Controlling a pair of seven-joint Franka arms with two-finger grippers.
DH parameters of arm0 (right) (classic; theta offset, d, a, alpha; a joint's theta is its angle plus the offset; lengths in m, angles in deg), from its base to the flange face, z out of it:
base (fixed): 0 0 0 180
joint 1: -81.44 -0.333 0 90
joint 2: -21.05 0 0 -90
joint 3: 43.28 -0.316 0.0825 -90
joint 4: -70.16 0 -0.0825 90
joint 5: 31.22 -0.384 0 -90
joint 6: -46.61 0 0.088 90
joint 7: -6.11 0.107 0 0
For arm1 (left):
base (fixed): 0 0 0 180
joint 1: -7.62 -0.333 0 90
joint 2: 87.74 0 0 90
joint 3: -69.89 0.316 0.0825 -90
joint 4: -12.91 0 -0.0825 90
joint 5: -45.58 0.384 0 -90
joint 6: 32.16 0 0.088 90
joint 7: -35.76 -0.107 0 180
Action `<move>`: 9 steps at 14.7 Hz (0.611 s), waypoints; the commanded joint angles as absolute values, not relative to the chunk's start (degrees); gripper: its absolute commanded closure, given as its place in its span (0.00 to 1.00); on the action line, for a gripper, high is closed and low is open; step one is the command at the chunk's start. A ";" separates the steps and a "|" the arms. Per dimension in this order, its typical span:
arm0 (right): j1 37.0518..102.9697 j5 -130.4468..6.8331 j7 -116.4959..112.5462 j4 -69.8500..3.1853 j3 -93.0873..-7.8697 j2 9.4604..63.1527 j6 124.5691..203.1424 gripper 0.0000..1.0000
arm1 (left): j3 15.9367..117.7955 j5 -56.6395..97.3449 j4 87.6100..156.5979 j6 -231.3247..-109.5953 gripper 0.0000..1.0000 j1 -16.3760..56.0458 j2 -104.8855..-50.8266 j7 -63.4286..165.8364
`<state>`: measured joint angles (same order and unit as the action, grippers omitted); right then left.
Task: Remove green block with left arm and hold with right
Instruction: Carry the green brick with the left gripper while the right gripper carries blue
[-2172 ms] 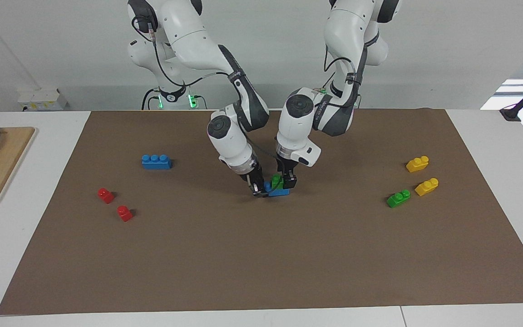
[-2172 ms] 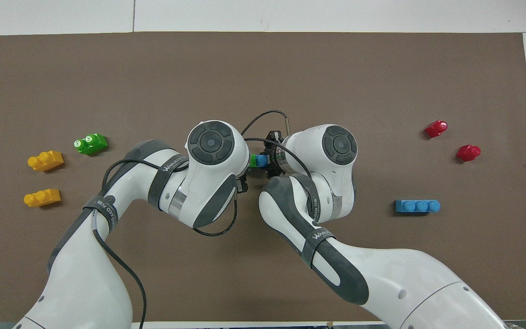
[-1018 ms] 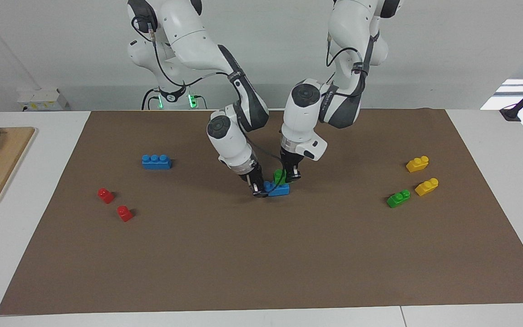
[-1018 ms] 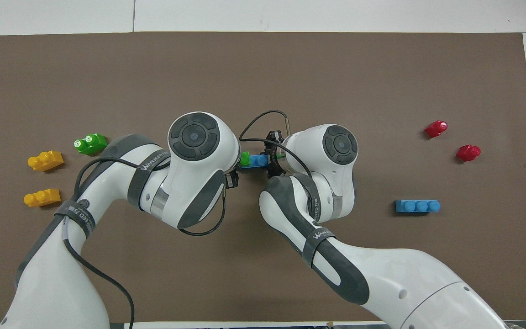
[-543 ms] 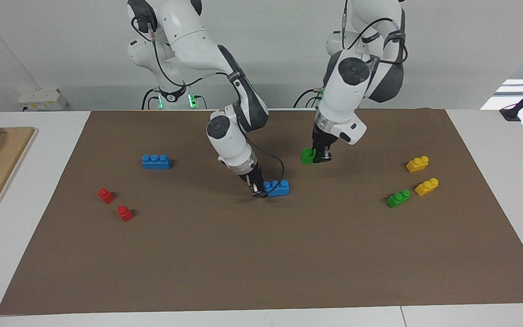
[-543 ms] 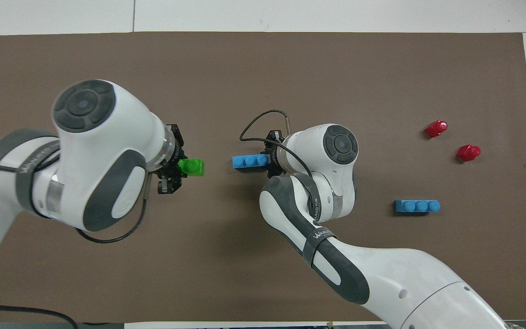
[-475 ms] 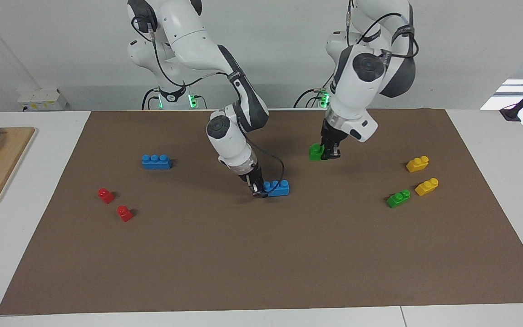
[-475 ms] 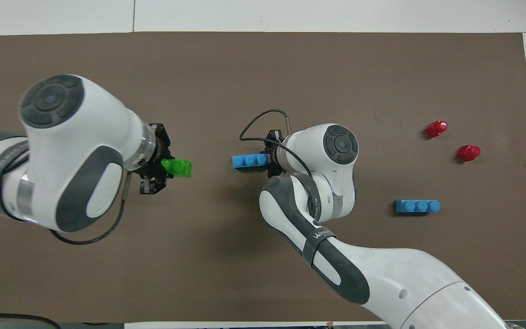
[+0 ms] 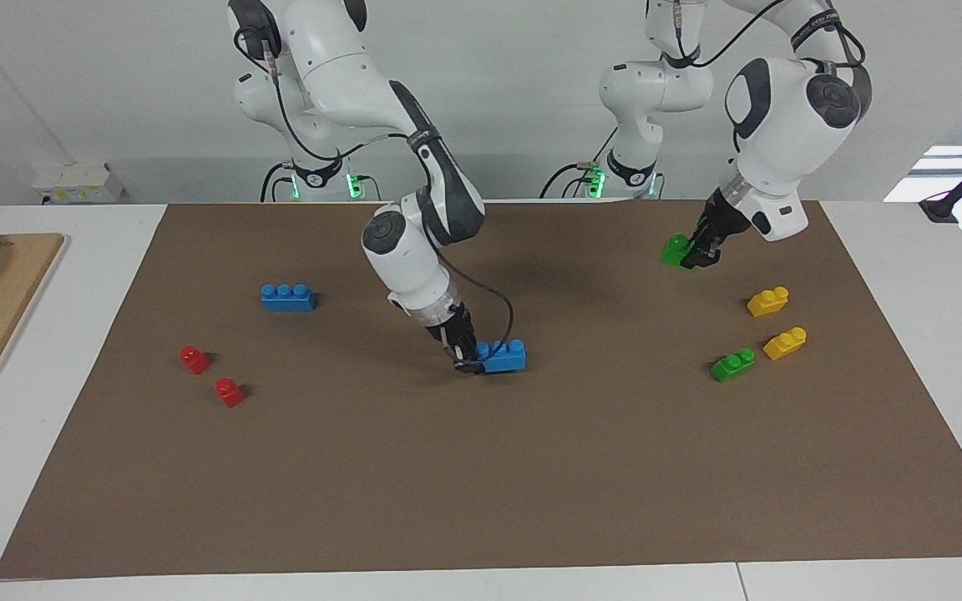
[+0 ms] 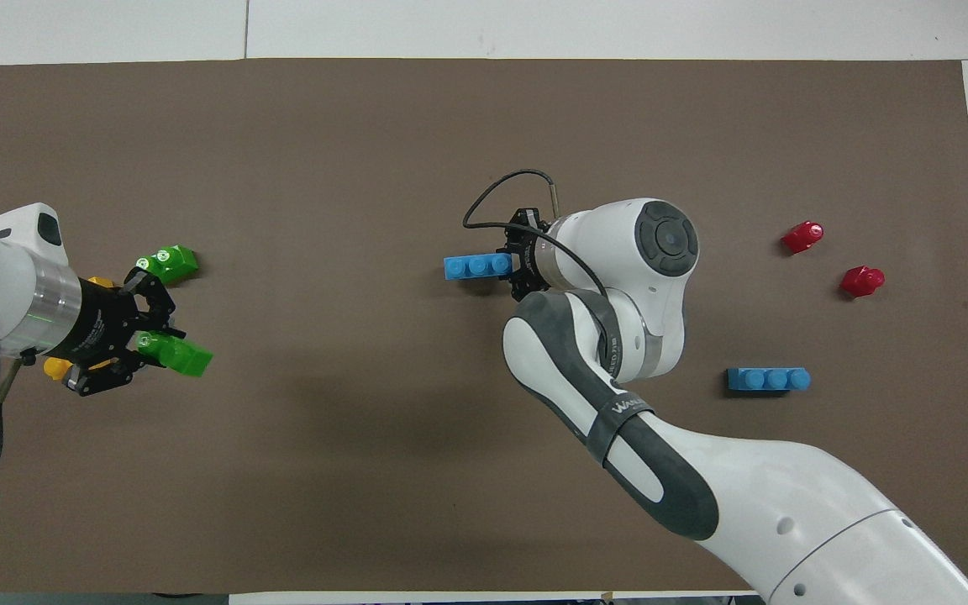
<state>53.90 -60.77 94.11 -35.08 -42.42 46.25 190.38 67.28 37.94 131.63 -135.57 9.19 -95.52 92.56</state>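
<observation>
Facing view: the left gripper (image 9: 696, 250) now hangs in the air over the brown mat (image 9: 481, 467) near the left arm's end, pinching the green block (image 9: 676, 249), which has come off the blue three-stud brick (image 9: 504, 356). The right gripper (image 9: 466, 357) stays clamped on that brick at mid-mat.

Overhead view: the green block (image 10: 176, 354) has travelled to the mat's left-arm edge, just right of the yellow bricks (image 10: 58, 367). Separation looks done; setting it down remains.
</observation>
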 commanded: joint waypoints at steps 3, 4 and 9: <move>62.35 -60.92 83.21 -35.22 -42.75 41.36 181.10 1.00 | 66.82 38.01 135.42 -136.66 0.85 4.64 -97.24 61.75; 64.10 -60.92 80.67 -35.22 -42.75 40.83 179.43 1.00 | 66.82 38.63 136.30 -137.62 0.85 3.93 -96.80 54.12; 73.60 -61.01 67.22 -36.28 -42.75 39.86 174.06 1.00 | 66.73 48.12 137.62 -143.33 0.85 4.01 -91.27 39.72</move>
